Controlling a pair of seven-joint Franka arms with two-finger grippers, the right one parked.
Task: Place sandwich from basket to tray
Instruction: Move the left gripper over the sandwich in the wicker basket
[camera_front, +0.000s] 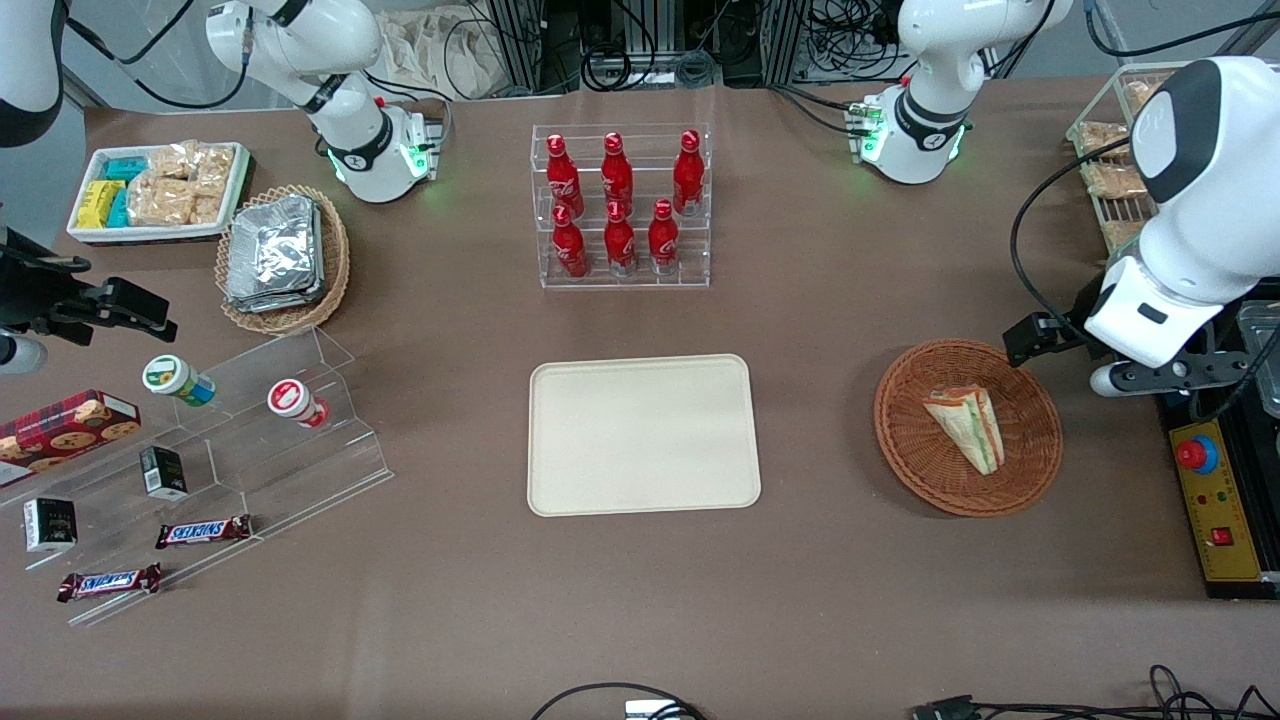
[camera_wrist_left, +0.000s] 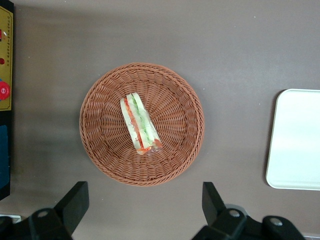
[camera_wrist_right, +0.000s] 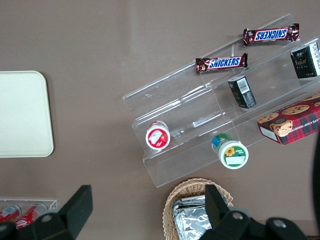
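Note:
The sandwich (camera_front: 968, 427) is a pale bread wedge with green and orange-red filling; it lies in the round reddish-brown wicker basket (camera_front: 905, 440). The left wrist view also shows the sandwich (camera_wrist_left: 139, 125) in the middle of the basket (camera_wrist_left: 175, 95). My left gripper (camera_wrist_left: 144, 206) is open and empty, high above the bare table just outside the basket's rim. In the front view the gripper (camera_front: 1120, 378) hangs beside the basket, toward the working arm's end. The cream-beige tray (camera_front: 642, 434) lies flat at the table's middle, with nothing on it; its edge shows in the wrist view (camera_wrist_left: 296, 140).
A clear rack of red bottles (camera_front: 622, 205) stands farther from the front camera than the tray. A yellow control box with a red button (camera_front: 1212, 500) lies at the working arm's table end. Acrylic steps with snacks (camera_front: 230, 440) and a tan basket of foil packs (camera_front: 283, 257) lie toward the parked arm's end.

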